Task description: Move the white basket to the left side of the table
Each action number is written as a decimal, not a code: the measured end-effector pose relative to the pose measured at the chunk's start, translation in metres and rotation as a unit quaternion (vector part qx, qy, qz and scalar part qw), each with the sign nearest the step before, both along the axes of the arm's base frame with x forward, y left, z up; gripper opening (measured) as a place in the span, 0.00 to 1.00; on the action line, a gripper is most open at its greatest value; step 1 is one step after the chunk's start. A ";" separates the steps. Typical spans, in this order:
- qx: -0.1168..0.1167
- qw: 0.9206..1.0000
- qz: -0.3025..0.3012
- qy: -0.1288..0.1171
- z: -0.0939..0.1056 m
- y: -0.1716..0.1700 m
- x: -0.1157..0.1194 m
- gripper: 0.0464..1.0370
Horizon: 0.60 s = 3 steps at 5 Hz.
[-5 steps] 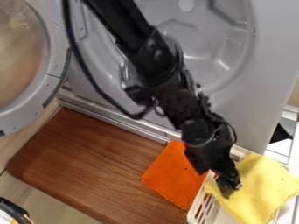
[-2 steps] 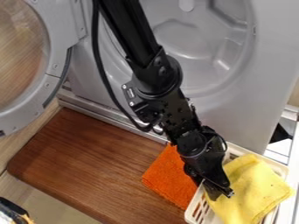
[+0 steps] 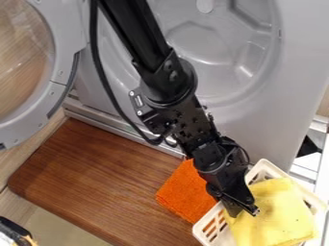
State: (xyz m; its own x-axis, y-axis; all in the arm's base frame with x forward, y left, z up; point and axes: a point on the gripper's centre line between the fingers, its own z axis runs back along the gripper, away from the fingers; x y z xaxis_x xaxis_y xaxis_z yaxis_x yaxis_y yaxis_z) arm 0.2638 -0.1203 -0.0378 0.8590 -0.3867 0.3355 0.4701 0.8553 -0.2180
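The gripper (image 3: 243, 211) hangs at the lower right, over the left long side of the white basket (image 3: 209, 232), covering part of its rim. A yellow cloth (image 3: 273, 216) lies in the basket and drapes over much of it, close against the gripper's right side. The basket sits at an angle at the right end of the brown wooden table (image 3: 96, 178), its near-left corner over the wood. Whether the gripper holds the rim is hidden by its own black body.
An orange cloth (image 3: 185, 192) lies on the table just left of the basket, partly under the arm. The grey machine front (image 3: 257, 129) rises behind the table, with its round door (image 3: 61, 81) swung out at the left. A dark object (image 3: 14, 231) stands at the lower-left corner.
The gripper has shifted a little down from a second ago. The basket has turned and its near-left corner has slid left and up in view, with the yellow cloth moving along.
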 end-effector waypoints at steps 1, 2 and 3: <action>-0.015 1.000 -0.025 -0.007 0.010 -0.003 -0.001 0.10; -0.016 0.999 -0.032 -0.021 0.024 0.001 -0.004 0.09; -0.022 0.999 -0.020 -0.039 0.049 0.014 -0.010 0.09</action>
